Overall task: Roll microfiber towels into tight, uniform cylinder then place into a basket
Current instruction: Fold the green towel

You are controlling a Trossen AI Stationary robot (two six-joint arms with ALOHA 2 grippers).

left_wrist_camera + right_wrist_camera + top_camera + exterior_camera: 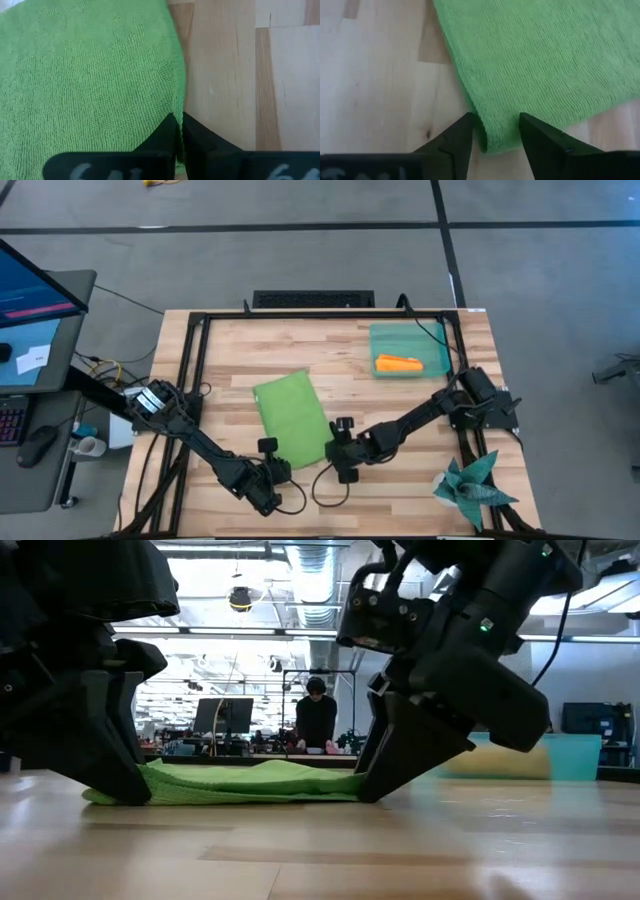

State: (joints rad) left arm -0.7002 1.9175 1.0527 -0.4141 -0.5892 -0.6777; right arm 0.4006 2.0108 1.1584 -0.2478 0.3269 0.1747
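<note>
- High view: green towel (291, 418) lies centre frame; orange towel (398, 364) sits in the basket (436, 342), upper right.
- Left wrist view: left gripper (178, 134) is clamped on the towel's corner.
- Right wrist view: right gripper (496, 131) straddles the other corner, jaws apart; it likely must close before rolling.

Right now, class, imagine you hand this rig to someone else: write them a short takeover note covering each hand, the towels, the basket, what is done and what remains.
Left hand: shut on the near corner of the green towel.
Right hand: open, fingers straddling the towel's other near corner, not yet pinching it.
Green towel: lying folded flat at mid-table, unrolled.
Orange towel: rolled and already lying in the basket at the far right.
Done: orange towel.
Left: close the right hand, roll the green towel tight, place it in the basket.
</note>
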